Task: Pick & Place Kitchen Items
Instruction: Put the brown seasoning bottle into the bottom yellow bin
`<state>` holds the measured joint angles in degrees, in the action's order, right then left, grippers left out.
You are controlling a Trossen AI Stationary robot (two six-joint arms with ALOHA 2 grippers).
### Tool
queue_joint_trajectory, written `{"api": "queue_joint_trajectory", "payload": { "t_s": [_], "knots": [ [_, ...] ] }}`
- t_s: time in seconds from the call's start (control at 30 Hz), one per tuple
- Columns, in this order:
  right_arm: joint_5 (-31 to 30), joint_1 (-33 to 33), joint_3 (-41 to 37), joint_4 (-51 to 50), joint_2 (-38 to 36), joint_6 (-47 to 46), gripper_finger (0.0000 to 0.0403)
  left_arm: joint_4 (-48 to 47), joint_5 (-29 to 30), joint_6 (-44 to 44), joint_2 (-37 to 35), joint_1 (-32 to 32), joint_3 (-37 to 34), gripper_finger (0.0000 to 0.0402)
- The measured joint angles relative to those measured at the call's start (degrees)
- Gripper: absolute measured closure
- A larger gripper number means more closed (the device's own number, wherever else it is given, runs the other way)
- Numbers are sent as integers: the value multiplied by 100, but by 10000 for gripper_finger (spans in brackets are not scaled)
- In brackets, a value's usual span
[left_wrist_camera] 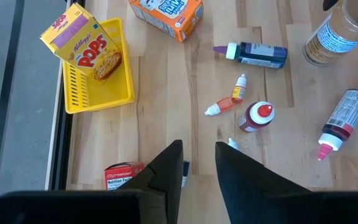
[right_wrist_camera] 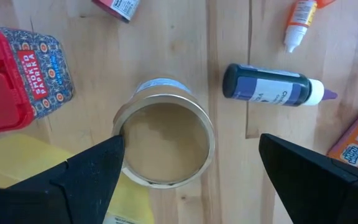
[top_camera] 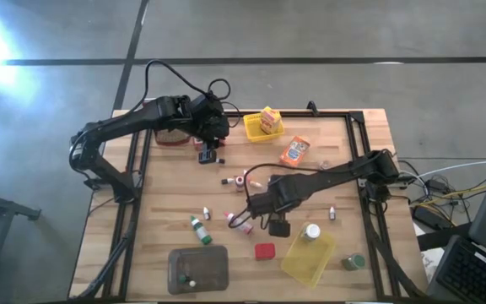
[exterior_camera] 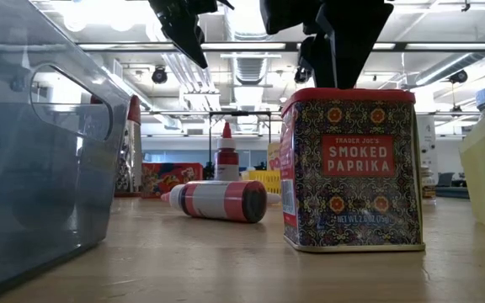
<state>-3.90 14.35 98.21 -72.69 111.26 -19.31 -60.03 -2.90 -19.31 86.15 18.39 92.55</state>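
Nearest the low camera, at far left, stands the grey bin (exterior_camera: 40,151).

**Left tool.** The left tool (left_wrist_camera: 197,149) hangs over the far left part of the bench (top_camera: 167,198), near a small red box (left_wrist_camera: 122,177). Its fingers are a little apart and grasp nothing. This arm appears to be waiting.

**Right tool.** The right tool (right_wrist_camera: 191,140) hangs mid-bench with its fingers spread wide and empty. In the right wrist view the jar (right_wrist_camera: 163,140) stands upright between them. The jar has the paprika tin (right_wrist_camera: 17,74) on one side, the yellow basket (top_camera: 298,263) close by, and a dark bottle (right_wrist_camera: 272,87) lying on the other side. How far the fingers are above the jar cannot be told.

**Step in hand (judged): grasp the jar.**
1. Centre both fingers evenly about the jar before descending.
2. Descend straight and keep clear of the tin and the basket rim.
3. Close on the jar wall below the lid, not on the lid edge.
4. Lift vertically, since a tilted grip may tip the jar against the tin.
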Motion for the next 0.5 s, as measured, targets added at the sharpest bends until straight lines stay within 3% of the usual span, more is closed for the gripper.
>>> {"api": "queue_joint_trajectory", "payload": {
  "t_s": [0.5],
  "knots": [
    [290,11,-13,155,-13,18,35,0,0,0,0,-1,0,301]
  ]
}}
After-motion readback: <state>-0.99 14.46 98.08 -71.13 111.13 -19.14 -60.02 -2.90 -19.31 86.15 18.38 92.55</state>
